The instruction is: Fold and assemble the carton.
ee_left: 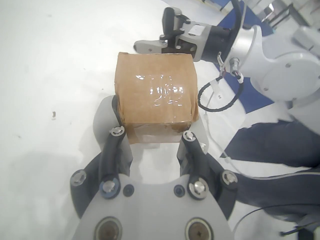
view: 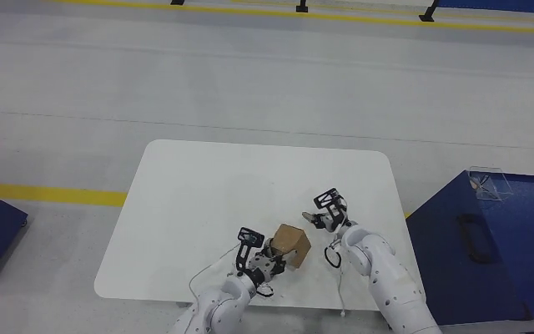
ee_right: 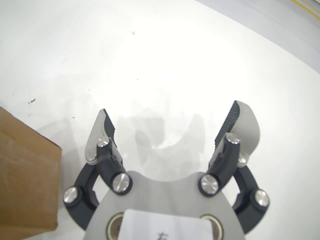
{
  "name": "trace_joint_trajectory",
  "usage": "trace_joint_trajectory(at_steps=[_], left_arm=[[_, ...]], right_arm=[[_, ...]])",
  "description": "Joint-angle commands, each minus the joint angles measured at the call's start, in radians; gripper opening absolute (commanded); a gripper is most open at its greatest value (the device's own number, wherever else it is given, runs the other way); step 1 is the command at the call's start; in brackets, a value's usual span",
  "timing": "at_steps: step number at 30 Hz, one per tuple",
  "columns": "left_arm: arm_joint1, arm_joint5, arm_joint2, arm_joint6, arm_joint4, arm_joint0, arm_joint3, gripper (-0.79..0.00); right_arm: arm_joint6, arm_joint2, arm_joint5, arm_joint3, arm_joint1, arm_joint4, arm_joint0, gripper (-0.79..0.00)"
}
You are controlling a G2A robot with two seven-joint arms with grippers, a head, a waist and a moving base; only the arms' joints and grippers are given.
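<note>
A small brown carton (view: 292,244), closed and taped over its top, is held tilted near the front edge of the white table (view: 209,192). My left gripper (view: 274,260) is shut on the carton's (ee_left: 155,93) near end, one finger (ee_left: 106,116) on each side of it. My right gripper (view: 313,219) hovers low over the table just past the carton's far right corner. It is open (ee_right: 170,108) with nothing between its fingers, and the carton (ee_right: 27,171) is beside it. One of its fingers (ee_left: 146,46) shows close behind the carton's far edge.
A blue cart (view: 476,250) stands off the table's right side with a clear container (view: 488,182) on it. A looped black cable (ee_left: 217,96) hangs from the right arm near the carton. The far and left parts of the table are bare.
</note>
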Motion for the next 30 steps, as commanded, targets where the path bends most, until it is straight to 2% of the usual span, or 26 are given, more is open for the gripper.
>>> trace_joint_trajectory(at_steps=[1,2,3,5,7,9,10,11,14,17,18,19,20,22,23,24,26,30], left_arm=[[-0.004,0.021,-0.029,-0.081,-0.213,-0.011,0.016,-0.785],[-0.007,0.032,-0.039,-0.136,-0.309,-0.017,0.025,-0.634],[-0.007,0.034,-0.057,-0.190,-0.397,-0.032,0.035,0.000],[-0.006,0.053,-0.079,-0.216,-0.449,-0.042,0.054,0.000],[-0.004,0.115,-0.085,-0.277,-0.474,-0.056,0.075,0.000],[-0.003,0.166,-0.088,-0.401,-0.552,-0.081,0.083,0.000],[-0.002,0.162,-0.108,-0.390,-0.571,-0.088,0.079,0.000],[0.002,0.152,-0.146,-0.308,-0.583,-0.080,0.067,0.000],[0.007,0.117,-0.166,-0.194,-0.540,-0.043,-0.001,0.000],[0.015,0.083,-0.162,0.006,-0.347,0.020,-0.105,0.000],[0.016,0.083,-0.144,0.084,-0.247,0.042,-0.137,-0.289],[0.015,0.085,-0.113,0.146,-0.151,0.060,-0.165,-0.496],[0.015,0.065,-0.065,0.196,-0.038,0.072,-0.185,-0.785],[0.014,0.079,-0.016,0.244,0.115,0.069,-0.183,-0.785],[0.012,0.120,0.022,0.285,0.237,0.060,-0.172,-0.785],[0.010,0.141,0.043,0.299,0.294,0.055,-0.163,-0.785],[0.001,0.239,0.103,0.312,0.431,0.036,-0.127,-0.785],[-0.014,0.302,0.148,0.285,0.464,0.004,-0.090,-0.785]], right_arm=[[0.009,0.018,-0.005,-0.002,0.004,0.010,-0.001,0.000],[0.012,0.025,-0.011,-0.005,0.005,0.017,-0.002,0.000],[0.015,0.031,-0.017,-0.007,0.007,0.021,-0.004,0.000],[0.017,0.035,-0.020,-0.011,0.008,0.022,-0.007,0.000],[0.019,0.037,-0.020,-0.013,0.009,0.025,-0.010,0.000],[0.013,0.034,-0.019,-0.012,0.009,0.027,-0.014,0.000],[0.013,0.032,-0.021,-0.011,0.008,0.028,-0.014,0.000],[0.013,0.032,-0.021,-0.011,0.008,0.028,-0.014,0.000],[0.013,0.032,-0.021,-0.011,0.008,0.028,-0.014,0.000],[0.013,0.032,-0.021,-0.011,0.008,0.028,-0.014,0.000],[0.013,0.032,-0.021,-0.011,0.008,0.028,-0.014,0.000],[0.013,0.032,-0.021,-0.011,0.008,0.028,-0.014,0.000],[0.013,0.032,-0.021,-0.011,0.008,0.028,-0.014,0.000],[0.013,0.032,-0.021,-0.011,0.008,0.028,-0.014,0.000],[0.013,0.032,-0.021,-0.011,0.008,0.028,-0.014,0.000],[0.013,0.032,-0.021,-0.011,0.008,0.028,-0.014,0.000],[0.013,0.032,-0.021,-0.011,0.008,0.028,-0.014,0.000],[0.013,0.032,-0.021,-0.011,0.008,0.028,-0.014,0.000]])
